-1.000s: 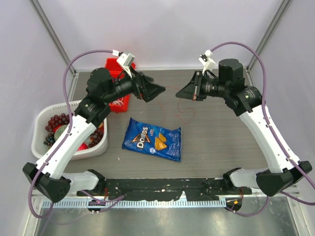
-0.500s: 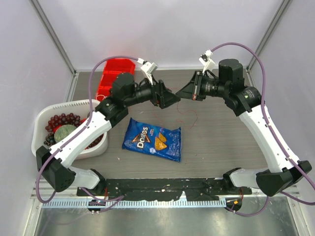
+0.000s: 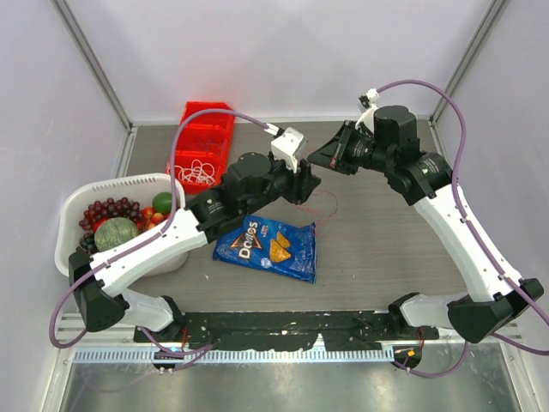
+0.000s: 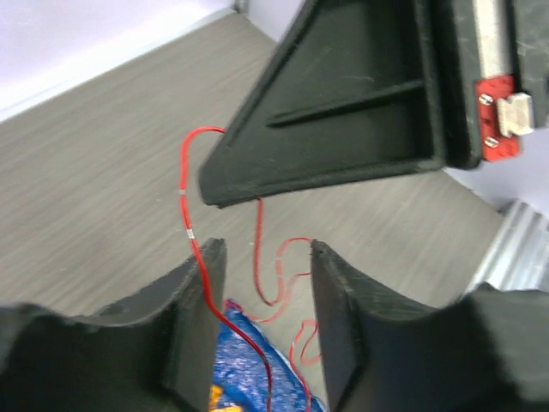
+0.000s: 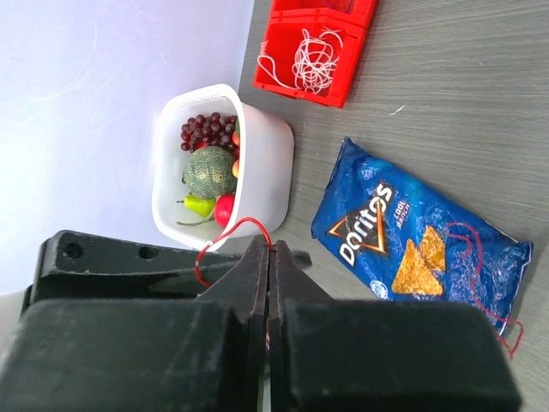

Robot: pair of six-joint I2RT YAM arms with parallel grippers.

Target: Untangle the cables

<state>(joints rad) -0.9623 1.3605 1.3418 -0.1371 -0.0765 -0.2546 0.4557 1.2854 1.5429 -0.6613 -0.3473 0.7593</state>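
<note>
swung inward since earlier frame: left gripper (image 4: 262, 257), fingers spread, now just below right gripper (image 5: 268, 249) tips. right fingers pressed together, pinching red cable (image 4: 190, 232). cable hanging lengthwise through left gap, hugging left-hand finger. judged: left gripper nearer for second grasp.

The chip bag (image 3: 266, 249) lies near the middle of the table (image 3: 386, 249). At its 9 o'clock stands a tub (image 3: 103, 182) with fruit (image 3: 116, 223) in it. At the bag's 11 o'clock, toward the back wall, a crate (image 3: 210, 129) holds a bundle of cords (image 3: 199, 170). A cable (image 3: 324, 204) lies at the bag's 1 o'clock, one stretch across the bag's right end. Above it, the left gripper (image 4: 262, 253) sits at about 6 o'clock of the right gripper (image 5: 268, 245).
</note>
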